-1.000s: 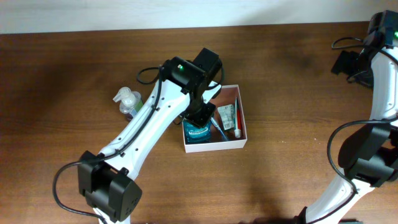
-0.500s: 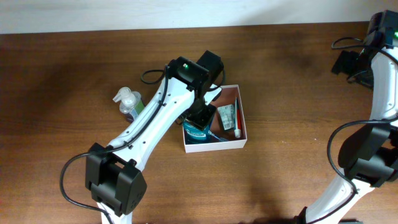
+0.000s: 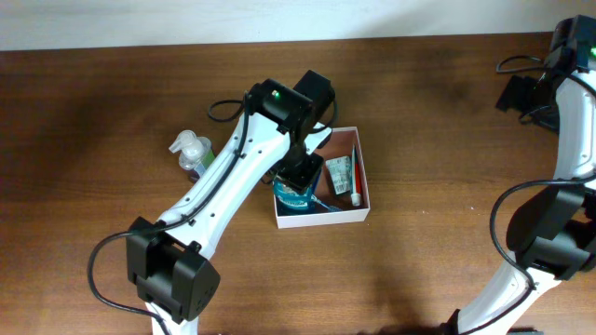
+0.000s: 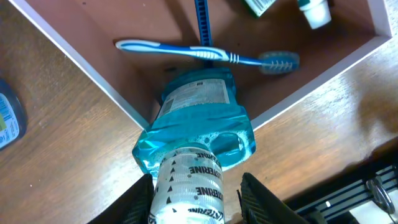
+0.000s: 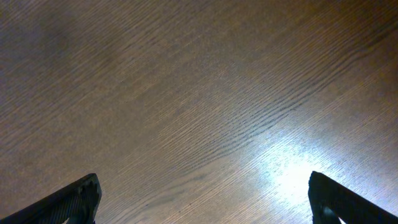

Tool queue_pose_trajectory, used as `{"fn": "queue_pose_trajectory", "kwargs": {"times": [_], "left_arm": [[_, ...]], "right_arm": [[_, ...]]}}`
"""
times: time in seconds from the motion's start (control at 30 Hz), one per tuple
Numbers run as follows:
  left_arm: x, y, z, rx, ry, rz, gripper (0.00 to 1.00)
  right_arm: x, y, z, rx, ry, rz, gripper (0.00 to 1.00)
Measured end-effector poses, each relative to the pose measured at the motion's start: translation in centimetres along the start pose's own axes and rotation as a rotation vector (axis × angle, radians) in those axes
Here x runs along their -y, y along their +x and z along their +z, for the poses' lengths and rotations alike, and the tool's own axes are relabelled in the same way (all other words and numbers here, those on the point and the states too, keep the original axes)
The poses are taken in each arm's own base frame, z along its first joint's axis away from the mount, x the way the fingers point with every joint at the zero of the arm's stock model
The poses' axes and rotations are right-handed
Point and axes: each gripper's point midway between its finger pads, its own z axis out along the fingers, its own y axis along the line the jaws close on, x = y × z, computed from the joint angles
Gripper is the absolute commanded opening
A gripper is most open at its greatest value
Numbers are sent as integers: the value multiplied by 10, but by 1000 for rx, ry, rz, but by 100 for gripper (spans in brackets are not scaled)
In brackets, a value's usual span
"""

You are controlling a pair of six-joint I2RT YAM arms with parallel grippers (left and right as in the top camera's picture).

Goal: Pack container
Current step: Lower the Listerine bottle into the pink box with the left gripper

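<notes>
My left pincer, slightly spread, straddles the white cap of the mouthwash bottle, which sits in a corner of the container, a toothbrush beyond. My right pincer gapes wide over the surface, well apart from the container.

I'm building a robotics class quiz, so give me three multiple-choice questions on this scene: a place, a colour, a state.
1. Where is the mouthwash bottle? A) in a corner of the container B) lying outside it C) held in the air
2. What colour is the toothbrush? A) red B) blue and white C) black
3. How is the right gripper? A) shut tight B) open above the table C) out of sight
Answers: 1 A, its teal body sits inside the white walls; 2 B, the handle shows both; 3 B, its fingers stand wide apart.
</notes>
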Motion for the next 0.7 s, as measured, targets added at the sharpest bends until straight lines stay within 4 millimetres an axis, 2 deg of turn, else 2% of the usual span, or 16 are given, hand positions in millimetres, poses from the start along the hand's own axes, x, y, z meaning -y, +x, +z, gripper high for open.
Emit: {"fn": "queue_pose_trajectory", "kwargs": {"times": [0.23,0.33,0.7], "left_arm": [[0,6,0,-27,0,-1,44],[0,7,0,-30,0,-2,35],[0,8,0,-34,0,-1,35]], "right_arm": [[0,0,0,0,0,0,98],[0,0,0,0,0,0,99],[0,0,0,0,0,0,98]]}}
